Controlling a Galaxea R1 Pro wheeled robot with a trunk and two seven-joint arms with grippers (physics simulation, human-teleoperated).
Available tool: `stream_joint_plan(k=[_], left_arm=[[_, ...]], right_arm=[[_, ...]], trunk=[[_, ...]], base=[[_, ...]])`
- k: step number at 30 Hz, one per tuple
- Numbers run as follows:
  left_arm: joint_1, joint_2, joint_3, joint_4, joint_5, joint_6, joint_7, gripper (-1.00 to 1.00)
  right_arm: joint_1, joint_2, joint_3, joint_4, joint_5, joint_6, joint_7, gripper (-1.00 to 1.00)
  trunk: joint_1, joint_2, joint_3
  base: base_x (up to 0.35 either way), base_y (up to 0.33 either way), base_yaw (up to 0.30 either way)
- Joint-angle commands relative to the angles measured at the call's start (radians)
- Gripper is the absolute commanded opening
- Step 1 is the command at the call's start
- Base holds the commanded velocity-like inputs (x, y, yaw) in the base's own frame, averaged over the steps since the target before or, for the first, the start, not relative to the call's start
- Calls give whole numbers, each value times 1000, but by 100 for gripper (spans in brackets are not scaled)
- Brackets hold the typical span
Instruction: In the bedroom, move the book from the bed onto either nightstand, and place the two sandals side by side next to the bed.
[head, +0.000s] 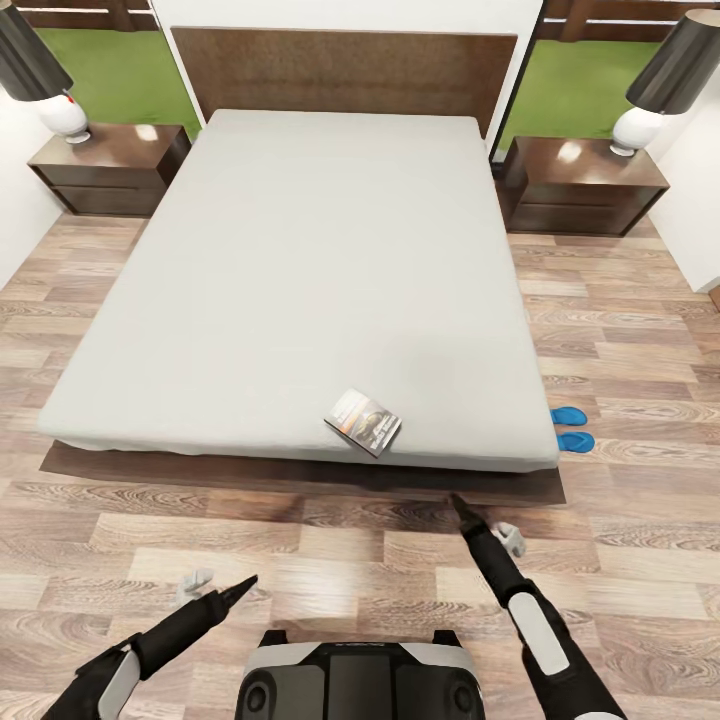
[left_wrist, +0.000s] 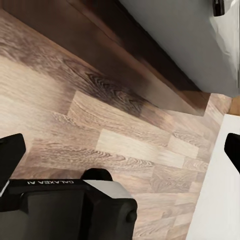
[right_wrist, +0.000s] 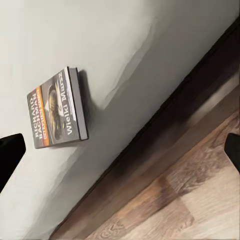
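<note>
Book lies flat on the bed, at its foot edge.
Right pincer hovers near the book, spread wide and empty; reach forward, straddling the cover. Nightstand waits beyond, beside the headboard.

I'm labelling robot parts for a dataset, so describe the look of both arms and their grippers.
Each arm is a slim black tube with a pale grey-white shell segment near the wrist. The left gripper and right gripper end in narrow, tapering black fingers. The left wrist view shows a black-and-white housing with a strip of white lettering, seen upside down. No loose cables are visible.
</note>
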Motion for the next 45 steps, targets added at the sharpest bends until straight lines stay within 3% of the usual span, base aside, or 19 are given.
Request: stream_joint_plan(k=[1, 2, 5, 12, 14, 16, 20, 22, 32, 39, 45], left_arm=[[0, -1, 2, -2, 5, 11, -4, 100], [0, -3, 2, -4, 5, 11, -4, 100], [0, -8, 1, -7, 5, 11, -4, 100], [0, -12, 2, -11, 5, 11, -4, 100], [0, -12, 1, -11, 5, 11, -5, 100], [0, -13, 1, -11, 5, 11, -5, 100], [0, -17, 1, -11, 5, 11, -6, 100], [0, -18, 1, -11, 5, 11, -6, 100], [0, -20, 1, -11, 5, 11, -4, 100], [0, -20, 1, -11, 5, 11, -4, 100], [0, -20, 1, -11, 5, 10, -4, 100]], right_arm=[[0, 1, -4, 0, -35, 4, 5, 100], [0, 1, -5, 0, -75, -2, 5, 100], [0, 0, -4, 0, -142, -10, 6, 100], [-1, 4, 0, 0, -165, -4, 38, 100], [-2, 13, 58, 1, -163, -2, 39, 100], [-2, 16, 161, 1, -161, -1, 40, 100], [-2, 17, 309, 1, -161, -1, 41, 100], [-2, 17, 330, 2, -163, -1, 41, 100], [-2, 20, 346, 10, -163, -19, 40, 100], [-2, 19, 339, 26, -166, -123, 40, 100], [-2, 19, 340, 27, -166, -136, 40, 100]], trunk=[[1, -1, -1], [1, -1, -1], [1, -1, -1], [1, -1, -1], [1, -1, -1], [1, -1, -1], [1, -1, -1], [1, -1, -1], [1, -1, -1], [1, -1, -1], [1, -1, -1]], base=[[0, 0, 0], [0, 0, 0], [0, 0, 0], [0, 0, 0], [0, 0, 0], [0, 0, 0], [0, 0, 0], [0, 0, 0], [0, 0, 0], [0, 0, 0], [0, 0, 0]])
